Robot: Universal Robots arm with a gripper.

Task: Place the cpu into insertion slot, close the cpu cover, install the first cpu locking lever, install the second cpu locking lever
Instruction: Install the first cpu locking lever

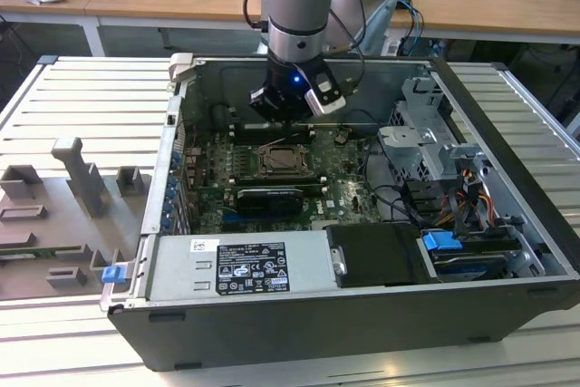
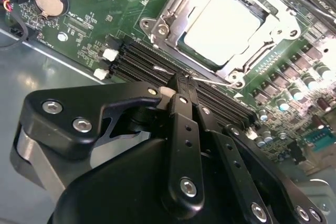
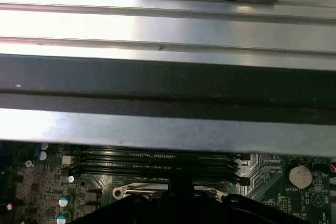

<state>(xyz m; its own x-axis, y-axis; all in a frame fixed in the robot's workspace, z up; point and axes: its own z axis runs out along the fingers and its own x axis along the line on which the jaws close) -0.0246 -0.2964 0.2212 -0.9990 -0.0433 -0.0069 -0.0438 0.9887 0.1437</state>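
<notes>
The cpu (image 2: 223,24) lies pale and flat in the insertion slot (image 1: 279,162) on the green board. The silvery cpu cover (image 2: 170,11) lies down around it, its window showing the chip's face. A thin wire locking lever (image 2: 215,81) runs along the socket's edge beside the black memory slots. My gripper (image 2: 178,86) is shut, with its black fingertips right at the free end of that lever; I cannot tell whether the wire is pinched. In the exterior view the gripper (image 1: 292,124) hangs just behind the socket, low inside the open computer case.
Black memory slots (image 2: 142,59) lie directly under the fingers. A coin battery (image 2: 50,1) sits on the board nearby. The case's back wall (image 3: 168,124) stands close behind the gripper. A power supply (image 1: 245,265) and drive cages (image 1: 426,147) fill the case's front and the exterior view's right.
</notes>
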